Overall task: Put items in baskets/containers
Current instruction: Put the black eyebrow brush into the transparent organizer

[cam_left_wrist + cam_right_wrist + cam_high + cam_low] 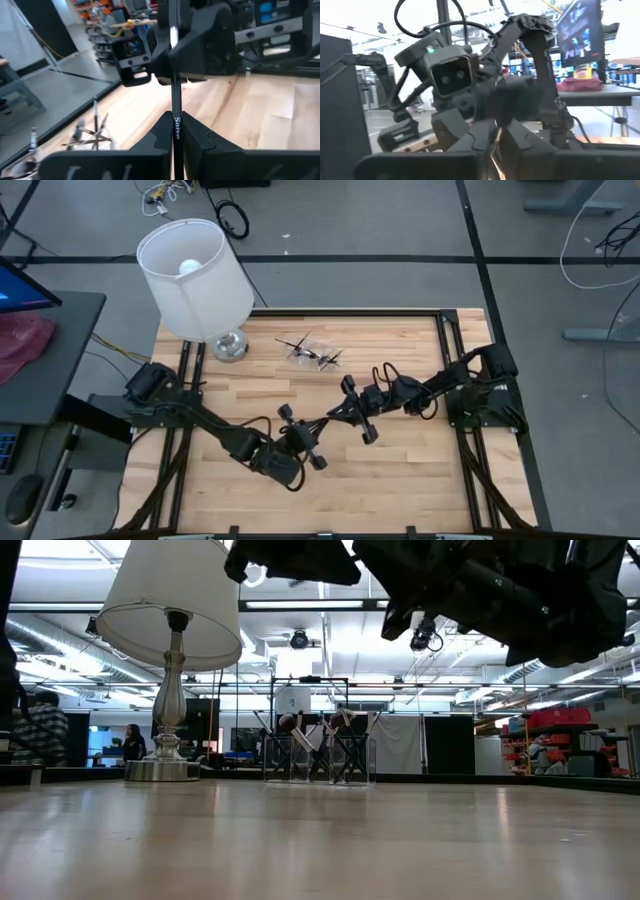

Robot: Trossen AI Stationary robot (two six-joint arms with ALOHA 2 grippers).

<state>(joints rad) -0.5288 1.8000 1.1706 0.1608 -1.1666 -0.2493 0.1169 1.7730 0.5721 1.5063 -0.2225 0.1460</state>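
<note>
**Brush pinched between two grippers above mid-table**

Brush (176, 107) stands on end in left gripper (176, 142), fingers clamped on its handle. Right gripper (495, 142) meets it head-on, fingers closed; contents unclear. Clear container (313, 352) of brushes sits near lamp (196, 272).

Overhead looks straight down; low looks level; both share the lamp (195, 270).

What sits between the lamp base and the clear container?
Nothing: in the high view only bare wooden table separates the lamp base from the clear container. The low view shows the same open gap.
</note>
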